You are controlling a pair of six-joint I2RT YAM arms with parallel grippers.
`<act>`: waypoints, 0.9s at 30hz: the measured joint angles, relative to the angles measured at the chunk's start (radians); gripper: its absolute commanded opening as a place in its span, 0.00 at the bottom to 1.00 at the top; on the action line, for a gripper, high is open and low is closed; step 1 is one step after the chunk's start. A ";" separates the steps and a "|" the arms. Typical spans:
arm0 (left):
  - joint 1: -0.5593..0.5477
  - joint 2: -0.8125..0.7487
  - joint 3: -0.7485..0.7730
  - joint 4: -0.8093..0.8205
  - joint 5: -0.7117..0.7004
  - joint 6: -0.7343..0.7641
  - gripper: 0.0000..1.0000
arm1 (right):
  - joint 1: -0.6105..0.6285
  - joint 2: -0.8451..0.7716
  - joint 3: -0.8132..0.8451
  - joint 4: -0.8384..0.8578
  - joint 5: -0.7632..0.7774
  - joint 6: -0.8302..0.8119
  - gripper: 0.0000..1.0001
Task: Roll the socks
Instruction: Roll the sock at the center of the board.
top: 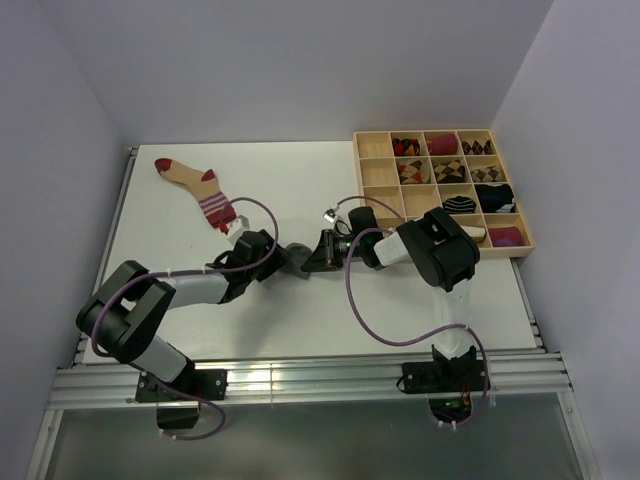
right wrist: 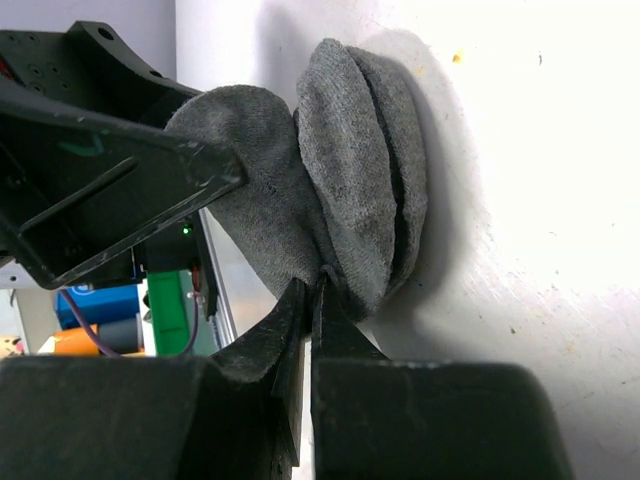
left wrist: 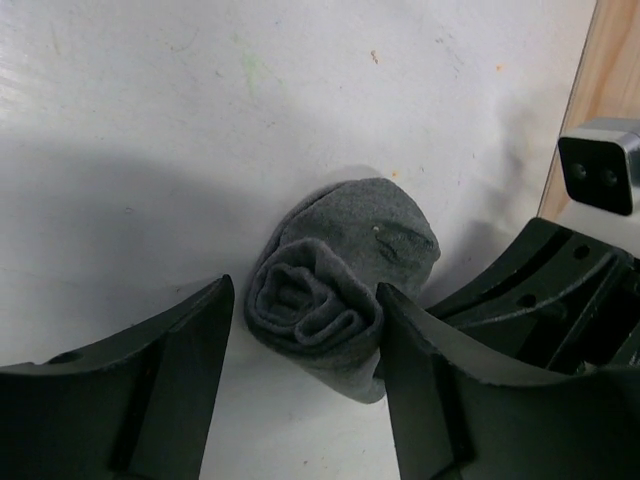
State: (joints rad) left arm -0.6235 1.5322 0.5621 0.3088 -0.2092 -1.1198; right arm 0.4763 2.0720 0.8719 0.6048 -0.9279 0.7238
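We see our right gripper (right wrist: 312, 292) clenched on a fold of the grey sock (left wrist: 335, 290), rolled up mid-way across the table (top: 290, 190); our left gripper (left wrist: 305, 300) straddles the roll, unclenched.

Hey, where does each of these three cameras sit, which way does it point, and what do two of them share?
Top: above and behind the bases, looking down on the table; left arm and right arm show.
Left wrist: faces down at the grey sock, the open left gripper either side.
Right wrist: looks low along the table, the right gripper pinching the sock's edge.
Both wrist views share the sock and the other gripper.
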 measured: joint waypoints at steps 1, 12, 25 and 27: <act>0.000 0.010 0.010 -0.009 -0.003 -0.003 0.60 | 0.002 -0.003 0.000 -0.005 0.005 -0.005 0.00; 0.000 0.074 0.121 -0.184 -0.010 -0.034 0.21 | 0.029 -0.060 0.000 -0.085 0.084 -0.066 0.01; -0.013 0.107 0.312 -0.562 -0.021 0.072 0.19 | 0.230 -0.365 -0.143 -0.201 0.507 -0.333 0.42; -0.013 0.124 0.349 -0.612 -0.019 0.101 0.18 | 0.286 -0.426 -0.174 -0.201 0.603 -0.385 0.47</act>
State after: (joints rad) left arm -0.6369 1.6558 0.9112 -0.3027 -0.2283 -1.0191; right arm 0.7624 1.6455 0.6975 0.4038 -0.3252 0.3386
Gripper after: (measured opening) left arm 0.230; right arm 0.421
